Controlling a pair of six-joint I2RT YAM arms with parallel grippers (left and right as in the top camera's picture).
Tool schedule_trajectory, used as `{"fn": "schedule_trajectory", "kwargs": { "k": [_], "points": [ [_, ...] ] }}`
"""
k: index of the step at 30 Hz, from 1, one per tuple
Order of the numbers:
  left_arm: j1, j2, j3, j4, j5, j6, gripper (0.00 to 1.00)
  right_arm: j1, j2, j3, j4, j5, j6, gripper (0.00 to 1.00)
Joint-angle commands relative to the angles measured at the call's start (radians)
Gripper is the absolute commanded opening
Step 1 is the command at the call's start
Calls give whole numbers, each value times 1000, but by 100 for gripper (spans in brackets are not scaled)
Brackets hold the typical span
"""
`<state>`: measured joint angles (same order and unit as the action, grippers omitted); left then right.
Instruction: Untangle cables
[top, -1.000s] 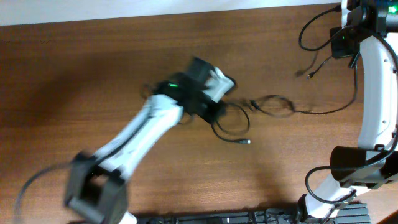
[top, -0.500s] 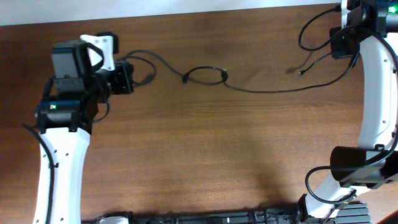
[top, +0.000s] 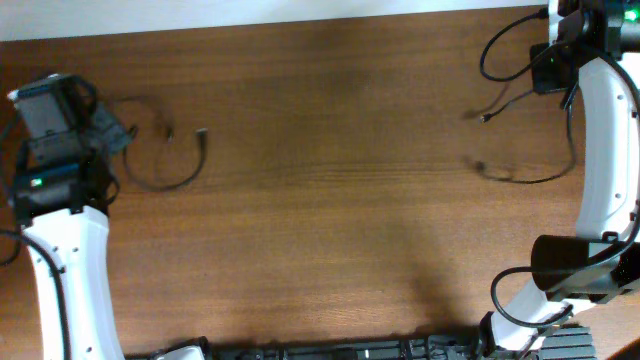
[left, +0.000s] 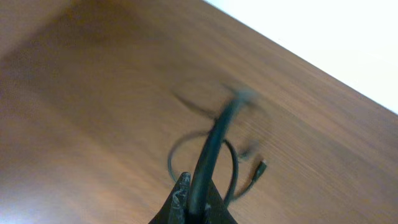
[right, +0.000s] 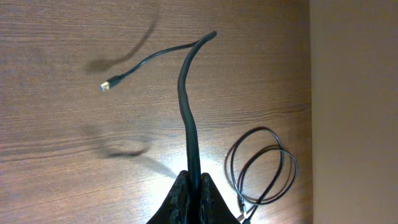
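Cables well apart: one loop lies at 3 o'clock off my left gripper, clamped on it. The other cable trails toward 7 o'clock from my right gripper, likewise clamped.

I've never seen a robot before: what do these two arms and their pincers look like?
The left arm and right arm are smooth white tubes joined by boxy black housings. A small green light glows on the left one. Thin black wires loop off the right arm. The left gripper and right gripper end in slim black fingers.
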<state>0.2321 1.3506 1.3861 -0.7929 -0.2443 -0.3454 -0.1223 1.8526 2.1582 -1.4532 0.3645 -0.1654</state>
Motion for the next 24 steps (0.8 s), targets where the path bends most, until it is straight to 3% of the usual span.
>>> {"fn": "schedule_trajectory", "kwargs": {
  "k": [1, 6, 12, 18, 24],
  "points": [
    [82, -14, 7, -24, 60, -27, 0, -5, 2, -2, 16, 6, -3, 4],
    [39, -14, 7, -34, 414, 128, 0, -5, 2, -2, 46, 5, -2, 4],
    [-108, -18, 7, -35, 452, 229, 0, -45, 2, -2, 161, 6, 89, 4],
    [-291, -18, 7, -31, 534, 280, 0, -187, 2, -2, 259, 0, 310, 4],
    [-424, -20, 7, -28, 594, 280, 0, -328, 2, -2, 321, -192, 343, 4]
  ]
}}
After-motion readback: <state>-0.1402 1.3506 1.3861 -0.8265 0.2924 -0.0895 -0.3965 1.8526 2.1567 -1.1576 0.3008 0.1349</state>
